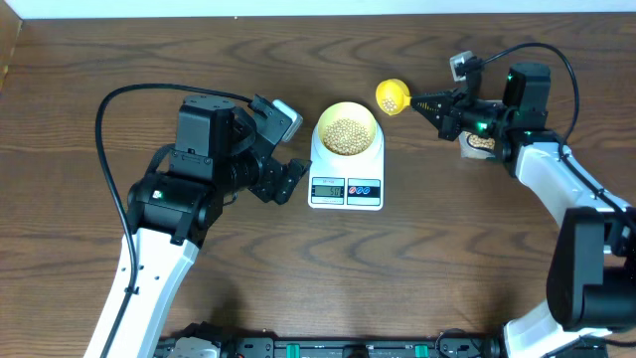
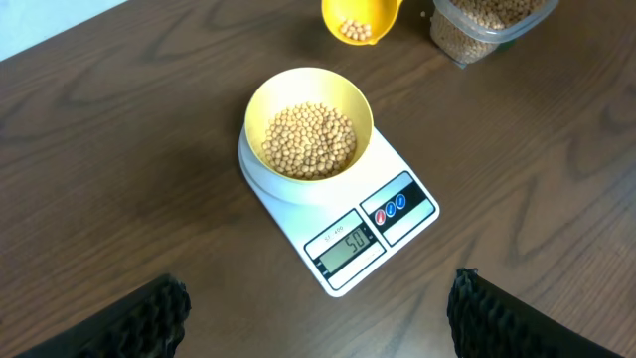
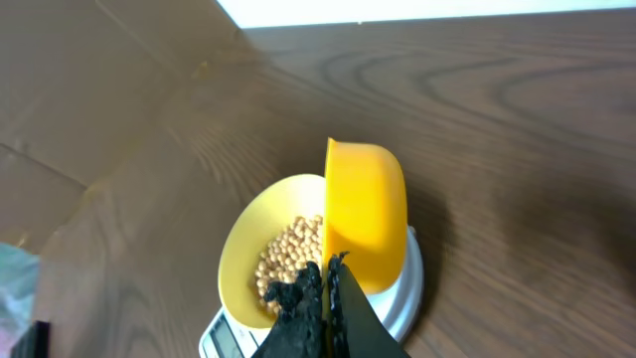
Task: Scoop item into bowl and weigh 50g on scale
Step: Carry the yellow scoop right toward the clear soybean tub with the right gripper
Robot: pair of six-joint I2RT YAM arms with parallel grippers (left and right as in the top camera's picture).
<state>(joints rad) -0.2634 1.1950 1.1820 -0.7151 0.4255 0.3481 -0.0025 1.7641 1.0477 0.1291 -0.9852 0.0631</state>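
A pale yellow bowl [image 1: 346, 127] [image 2: 260, 109] stands on the white scale [image 1: 345, 189] [image 2: 397, 234] at the table's middle. Tan beans [image 2: 309, 140] [image 3: 288, 254] fill its bottom. The scale's display [image 2: 345, 245] reads 50. My right gripper [image 1: 425, 102] [image 3: 329, 273] is shut on the handle of a bright yellow scoop [image 1: 392, 95] [image 3: 366, 214]. The scoop hangs just right of and behind the bowl, with a few beans [image 2: 356, 30] in it. My left gripper [image 1: 290, 149] [image 2: 318, 298] is open and empty, high over the table just left of the scale.
A clear plastic tub [image 2: 487, 25] [image 1: 480, 144] of beans stands to the right of the scale, partly under my right arm. A pale wall edge [image 3: 427, 10] runs along the table's far side.
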